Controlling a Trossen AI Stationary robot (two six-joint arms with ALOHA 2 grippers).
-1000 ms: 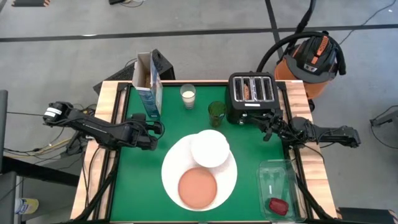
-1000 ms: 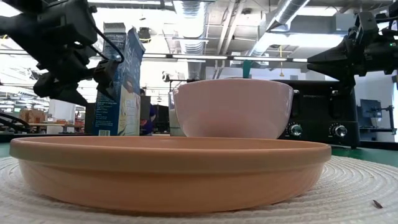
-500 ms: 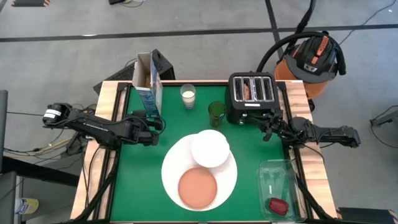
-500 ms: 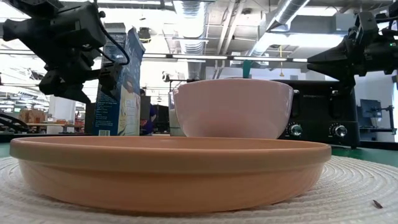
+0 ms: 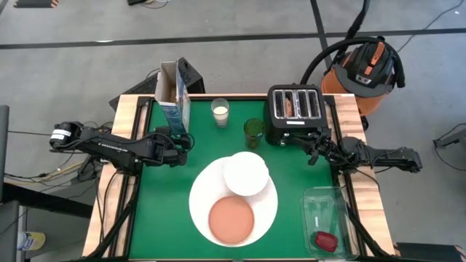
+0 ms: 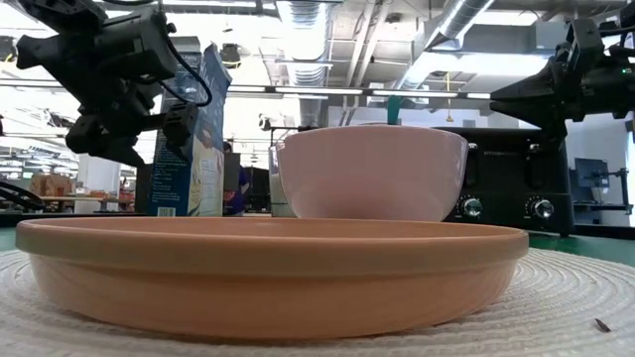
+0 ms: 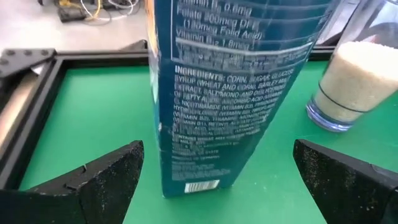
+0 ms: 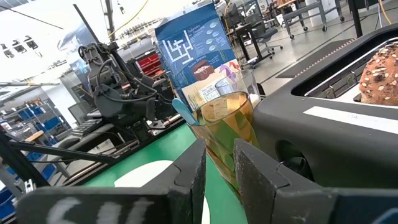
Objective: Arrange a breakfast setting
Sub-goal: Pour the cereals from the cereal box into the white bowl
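Observation:
The blue cereal box [image 5: 175, 109] stands upright on the green mat at the far left. My left gripper [image 5: 179, 143] is open just in front of it. In the left wrist view the box [image 7: 230, 93] stands between and beyond the two fingertips, with gaps on both sides. The white bowl [image 5: 246, 173] and the salmon-pink plate [image 5: 231, 218] sit on the large white placemat [image 5: 200, 191]. A brown bagel [image 8: 379, 74] sticks out of a toaster slot. The dark-red item [image 5: 325, 240] lies in the clear tray. My right gripper [image 5: 309, 149] is partly open and empty in front of the toaster.
The black toaster [image 5: 295, 116] stands at the far right. A glass of white grains [image 5: 220, 112] and a green glass [image 5: 253, 129] holding a teal handle [image 8: 183, 112] stand between the box and the toaster. The clear tray [image 5: 329, 211] lies at the near right corner.
My left gripper has gone toward the table's far edge, up to the cereal box, staying open. The box has not moved.

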